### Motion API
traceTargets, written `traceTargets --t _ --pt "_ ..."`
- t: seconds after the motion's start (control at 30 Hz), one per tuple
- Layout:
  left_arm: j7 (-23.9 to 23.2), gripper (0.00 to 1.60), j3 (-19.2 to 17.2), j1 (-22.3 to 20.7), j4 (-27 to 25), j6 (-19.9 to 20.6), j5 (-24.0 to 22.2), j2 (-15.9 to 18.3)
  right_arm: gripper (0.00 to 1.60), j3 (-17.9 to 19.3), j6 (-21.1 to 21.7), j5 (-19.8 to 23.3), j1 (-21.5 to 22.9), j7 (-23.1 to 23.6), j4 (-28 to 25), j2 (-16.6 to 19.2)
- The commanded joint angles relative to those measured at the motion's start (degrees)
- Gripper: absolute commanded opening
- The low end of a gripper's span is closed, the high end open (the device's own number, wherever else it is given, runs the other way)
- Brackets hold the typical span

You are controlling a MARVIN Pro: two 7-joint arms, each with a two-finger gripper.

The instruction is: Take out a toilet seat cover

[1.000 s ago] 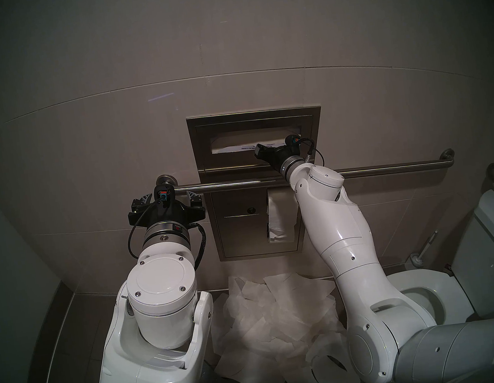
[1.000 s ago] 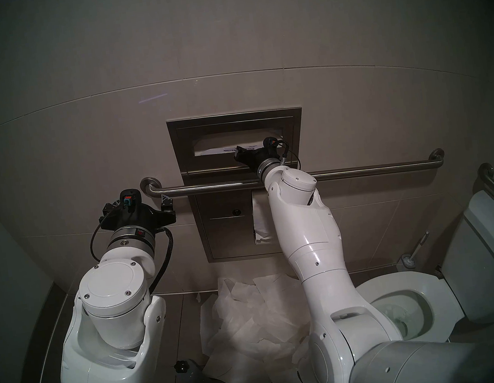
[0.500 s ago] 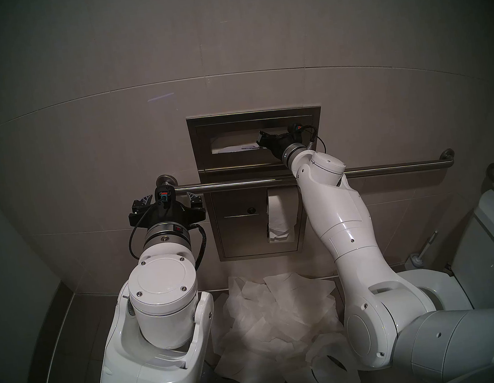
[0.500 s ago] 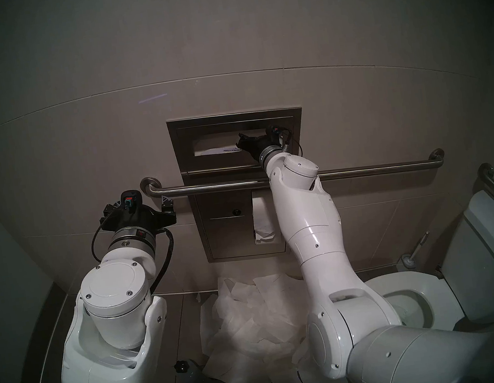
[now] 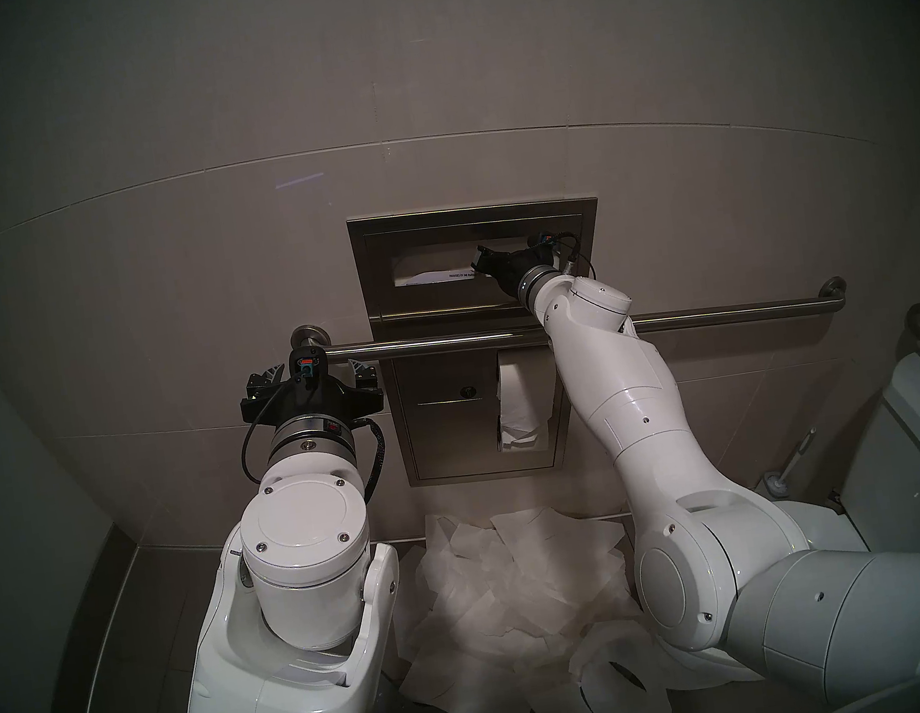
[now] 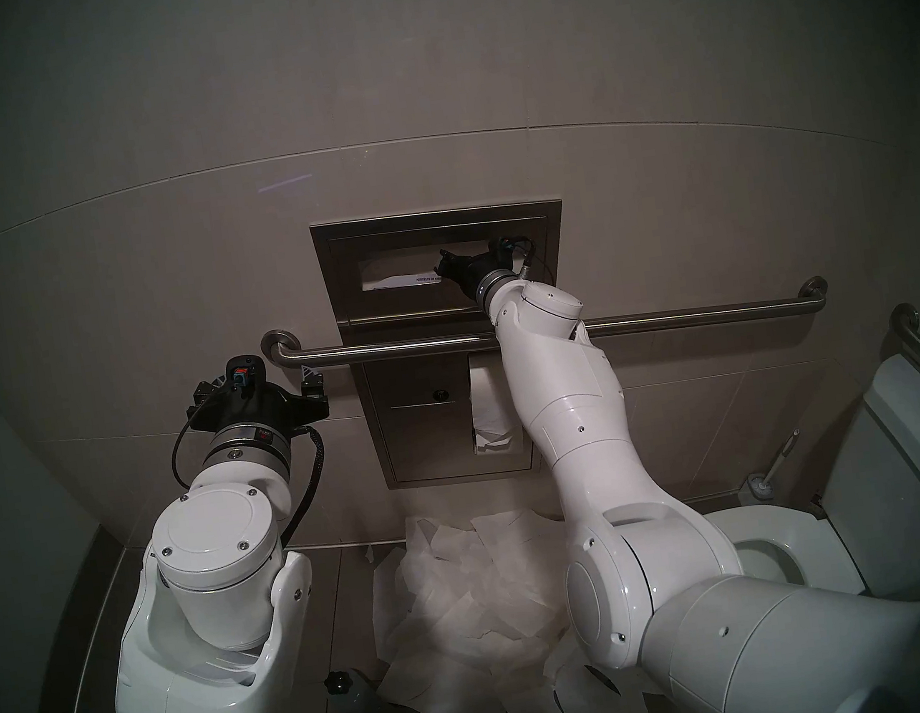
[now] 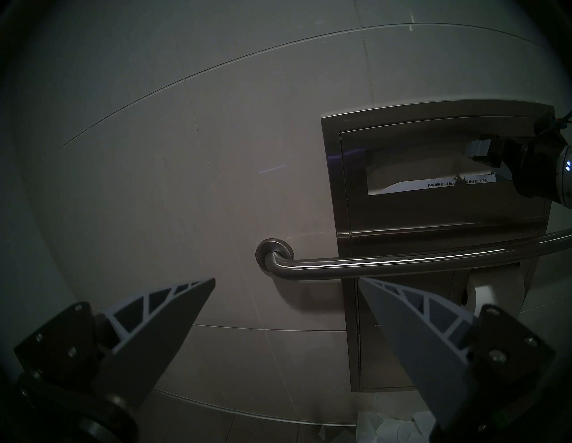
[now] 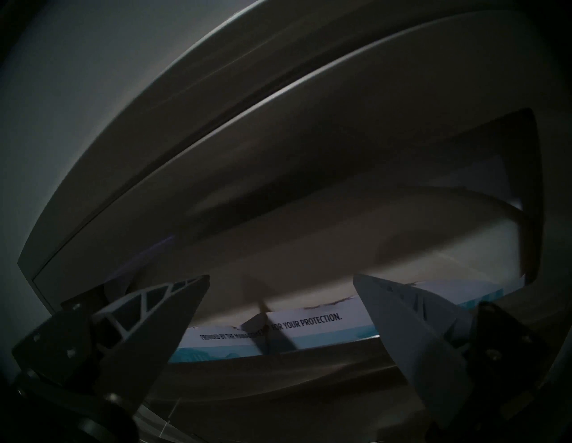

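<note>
On the tiled wall, a recessed steel dispenser panel is sitting with a wide slot in its upper half.

- Toilet seat cover: lying inside that slot, pale and flat, behind the torn white front of its printed pack, whose lettering is reading "for your protection". It is sitting wholly within the slot; nothing is gripping it.
- Right end effector: pointing level into the right part of the slot, its two fingers standing spread wide with the pack edge showing between them. Whether the tips are touching paper cannot be told. In the head view the right end effector is covering the slot's right end.
- Left end effector: hanging left of the panel, near the grab bar's wall mount, fingers spread wide and holding nothing. In the head view it is sitting just in front of the bar's left end.
- Grab bar: running level across the panel, between the slot and the lower compartment.
- Toilet-paper roll: hanging in the lower right compartment, its loose tail trailing down.
- Loose paper sheets: lying heaped on the floor below the panel, between the two arms.
- Toilet: standing at the right, partly hidden behind the right arm.
- Toilet brush: leaning by the wall beside the toilet.
</note>
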Motion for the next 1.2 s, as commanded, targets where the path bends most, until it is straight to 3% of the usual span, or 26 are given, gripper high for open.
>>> traceTargets --t 0.0,0.1,0.13,0.2,0.23,0.53,0.57,0.6,0.63,0.7,0.8,0.83,0.87,1.03,1.07,1.1,1.13,1.17 --pt "0.02 1.60 0.03 -1.02 -1.48 -0.46 0.10 -0.13 1.60 -0.24 -0.71 0.60 6.00 0.59 0.99 -0.76" --pt "0.09 1.60 0.05 -1.05 -1.47 -0.47 0.06 -0.11 1.60 -0.12 -0.80 1.14 7.87 0.75 3.35 -1.04" --pt "0.11 1.60 0.06 -1.06 -1.47 -0.47 0.05 -0.10 0.77 -0.07 -0.82 1.27 8.48 0.78 4.10 -1.06" --pt "0.16 1.60 0.08 -1.07 -1.49 -0.48 0.03 -0.09 0.40 0.02 -0.83 1.54 9.47 0.84 5.38 -1.12" --pt "0.17 1.60 0.08 -1.08 -1.50 -0.48 0.03 -0.09 0.00 0.05 -1.09 1.68 8.93 0.98 5.21 -1.18" --pt "0.36 1.60 0.16 -1.19 -1.68 -0.53 -0.09 -0.03 0.00 0.84 -1.62 3.05 12.14 1.88 10.40 -0.60" --pt "0.37 1.60 0.16 -1.20 -1.70 -0.53 -0.10 -0.02 0.13 1.01 -1.66 3.19 12.70 1.88 11.12 -0.62" --pt "0.39 1.60 0.17 -1.21 -1.72 -0.53 -0.12 -0.01 0.54 1.23 -1.61 3.42 13.54 2.01 12.04 -0.61" --pt "0.40 1.60 0.18 -1.22 -1.73 -0.54 -0.13 0.00 1.60 1.28 -1.91 3.52 13.01 2.22 11.73 -0.64" --pt "0.43 1.60 0.20 -1.23 -1.76 -0.54 -0.16 0.02 1.60 1.77 -1.69 3.95 15.16 2.45 14.13 -0.46" --pt "0.46 1.60 0.22 -1.24 -1.78 -0.54 -0.18 0.04 1.60 2.05 -2.14 4.33 14.36 3.13 13.72 -0.31" --pt "0.49 1.60 0.22 -1.24 -1.78 -0.53 -0.20 0.06 1.60 2.53 -1.60 4.57 16.64 3.14 15.92 -0.10" --pt "0.50 1.60 0.22 -1.24 -1.77 -0.53 -0.21 0.07 1.60 2.47 -2.12 4.60 14.70 3.61 14.18 -0.05" --pt "0.59 1.60 0.26 -1.23 -1.73 -0.52 -0.28 0.11 1.57 3.43 -1.92 5.18 16.54 4.43 16.01 0.33" --pt "0.61 1.60 0.26 -1.23 -1.72 -0.52 -0.29 0.11 1.20 3.58 -2.02 5.24 16.46 4.52 15.96 0.34" --pt "0.62 1.60 0.27 -1.23 -1.72 -0.52 -0.30 0.12 0.45 3.73 -2.16 5.37 16.13 4.72 15.72 0.31" --pt "0.65 1.60 0.27 -1.23 -1.72 -0.52 -0.32 0.13 0.06 4.06 -2.07 5.61 16.87 4.72 16.51 0.31" --pt "0.67 1.60 0.28 -1.23 -1.72 -0.52 -0.33 0.14 0.00 4.24 -2.14 5.76 16.94 4.77 16.70 0.32"
